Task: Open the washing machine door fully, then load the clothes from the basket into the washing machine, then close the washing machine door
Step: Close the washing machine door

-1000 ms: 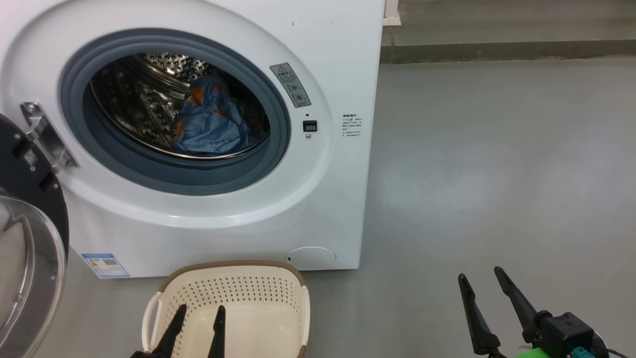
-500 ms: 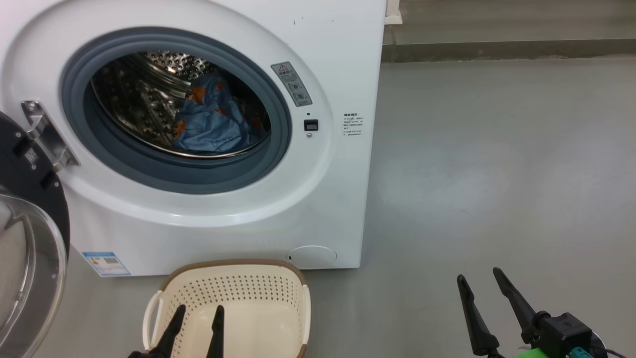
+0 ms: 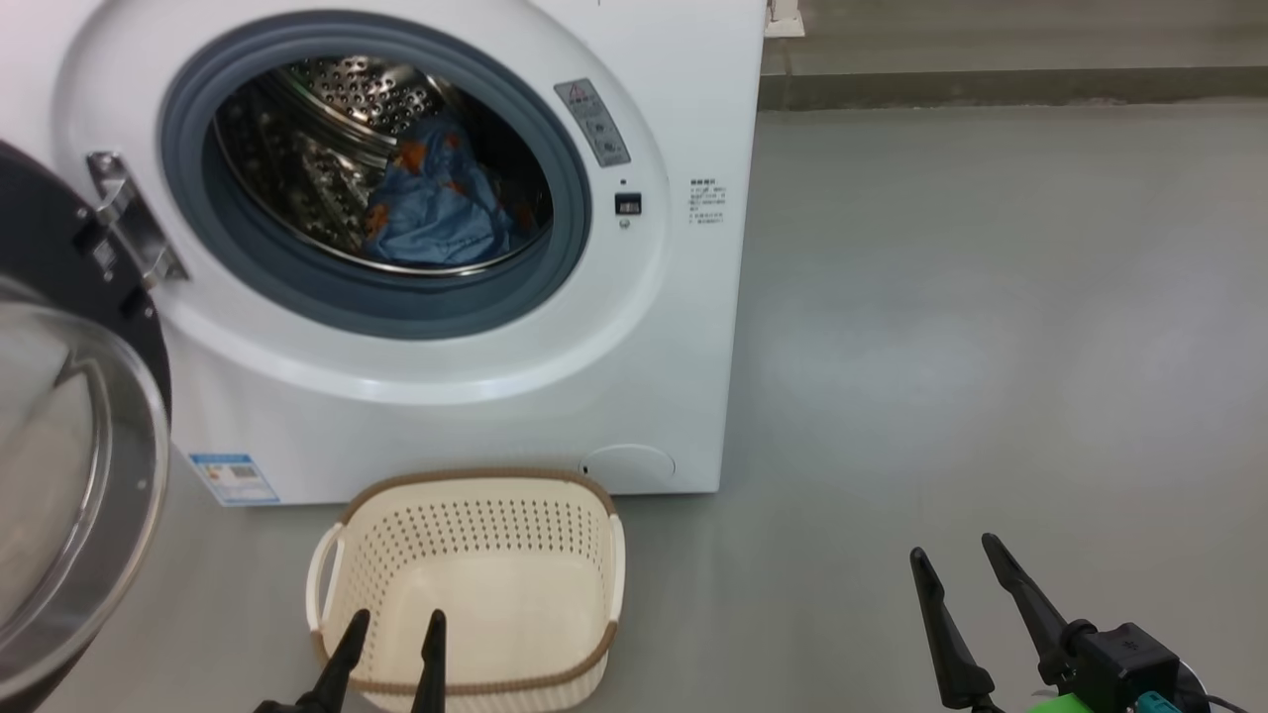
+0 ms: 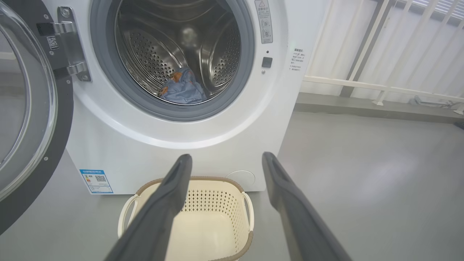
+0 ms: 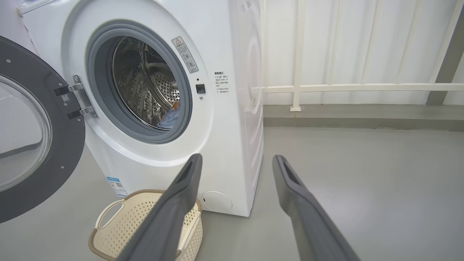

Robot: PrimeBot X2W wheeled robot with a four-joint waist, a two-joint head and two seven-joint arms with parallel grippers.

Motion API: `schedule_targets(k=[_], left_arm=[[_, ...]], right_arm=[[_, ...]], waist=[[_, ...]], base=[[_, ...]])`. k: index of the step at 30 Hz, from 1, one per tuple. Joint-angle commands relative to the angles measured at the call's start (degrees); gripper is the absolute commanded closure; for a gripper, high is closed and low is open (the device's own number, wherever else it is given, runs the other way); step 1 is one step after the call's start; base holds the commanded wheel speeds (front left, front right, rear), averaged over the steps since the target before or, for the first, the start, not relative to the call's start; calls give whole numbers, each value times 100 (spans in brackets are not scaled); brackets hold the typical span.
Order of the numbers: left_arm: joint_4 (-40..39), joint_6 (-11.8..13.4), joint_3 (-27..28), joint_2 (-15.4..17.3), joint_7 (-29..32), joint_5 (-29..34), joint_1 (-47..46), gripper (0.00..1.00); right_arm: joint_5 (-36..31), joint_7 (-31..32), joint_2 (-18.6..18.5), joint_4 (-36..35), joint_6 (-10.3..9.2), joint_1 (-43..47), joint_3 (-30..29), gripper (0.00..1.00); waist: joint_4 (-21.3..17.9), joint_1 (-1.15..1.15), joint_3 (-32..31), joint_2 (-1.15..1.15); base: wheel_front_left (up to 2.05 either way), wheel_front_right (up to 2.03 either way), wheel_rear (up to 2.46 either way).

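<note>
The white washing machine (image 3: 674, 327) stands with its door (image 3: 69, 465) swung wide to the left on its steel hinge. Blue printed clothes (image 3: 436, 213) lie inside the steel drum, also seen as clothes (image 4: 183, 90) low in the drum. The cream basket (image 3: 475, 495) sits empty on the floor in front of the machine. My left gripper (image 3: 394, 626) hangs open above the basket's near rim, holding nothing. My right gripper (image 3: 956, 566) stands open over bare floor to the right. In the wrist views both grippers (image 4: 226, 161) (image 5: 235, 161) show spread, empty fingers.
Grey floor (image 3: 991, 327) stretches to the right of the machine. A low kerb (image 3: 1010, 87) and a white railing (image 5: 362, 87) run along the back. The open door (image 5: 32, 145) takes up the space left of the machine.
The head camera has shifted, so the machine and basket sit higher and a little to the right in the picture. Both grippers stay open and have moved with the camera.
</note>
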Motion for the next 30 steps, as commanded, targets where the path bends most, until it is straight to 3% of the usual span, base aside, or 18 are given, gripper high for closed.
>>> schedule_targets(k=[1,13,30], left_arm=[[-101,4,185,11,-32,6,-175,0],[-165,31,210,14,-32,107,-185,0],[-174,39,221,12,-32,134,-174,0]], right_arm=[[-6,-71,-23,-127,9,-148,168,0],[1,-72,-23,-77,9,-173,182,0],[7,-74,-23,-48,9,-170,180,0]], waist=[[-1,0,-2,0],[-21,0,10,0],[11,0,-52,0]], base=[[-213,213,0],[-141,141,0],[-7,7,0]])
